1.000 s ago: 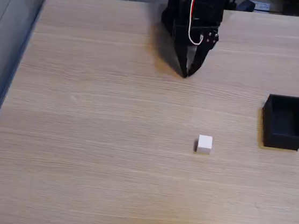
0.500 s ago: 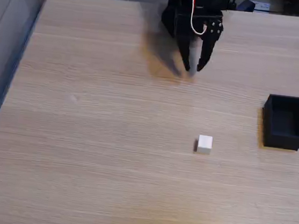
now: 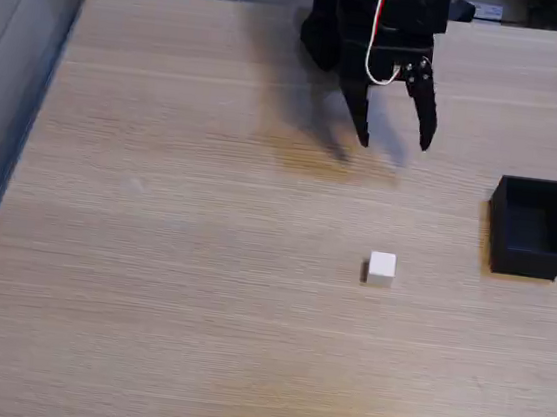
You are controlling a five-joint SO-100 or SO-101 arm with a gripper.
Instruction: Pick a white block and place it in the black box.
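Observation:
A small white block [image 3: 381, 269] lies on the wooden table [image 3: 182, 258], right of centre in the fixed view. At the right edge stands the black box [image 3: 530, 227], open-topped and with nothing in it. My black gripper [image 3: 395, 142] hangs at the far side of the table, above and behind the block. Its two fingers point down and are spread partway, with nothing between them. It is well apart from both the block and the box.
The arm's black base [image 3: 366, 17] sits at the table's far edge. The table's left edge drops to a grey floor [image 3: 0, 86]. Shelving and clutter show behind the far edge.
The gripper was shut a few seconds ago and has opened partway. It has also shifted slightly right and toward the block.

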